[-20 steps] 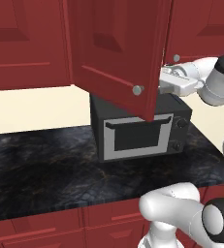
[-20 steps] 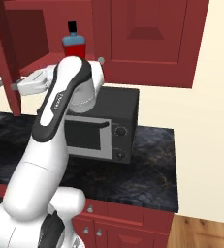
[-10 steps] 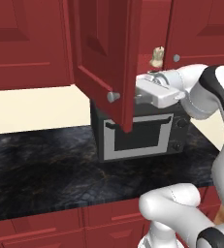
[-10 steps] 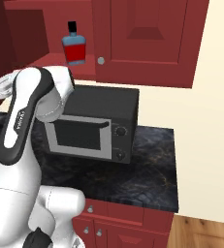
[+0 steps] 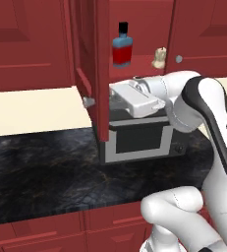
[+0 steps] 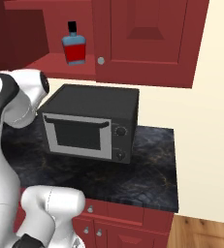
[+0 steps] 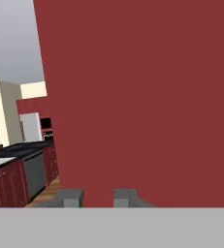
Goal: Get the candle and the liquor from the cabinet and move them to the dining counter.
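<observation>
Facing the flat inner side of the open cabinet door (image 7: 142, 97), the gripper (image 7: 98, 197) shows two finger tips with a narrow gap between them and nothing in it; whether they touch the door I cannot tell. In the left base view the hand (image 5: 134, 98) sits just behind the door's edge, above the microwave (image 5: 139, 140) on the black counter (image 5: 36, 172). The round knob (image 5: 88, 102) sticks out on the door's far face. Up on the red shelf (image 5: 142, 61) of the cabinet (image 6: 147, 38) the liquor (image 5: 122, 45) stands upright, with the candle (image 5: 159, 58) near it, apart, toward the closed door.
</observation>
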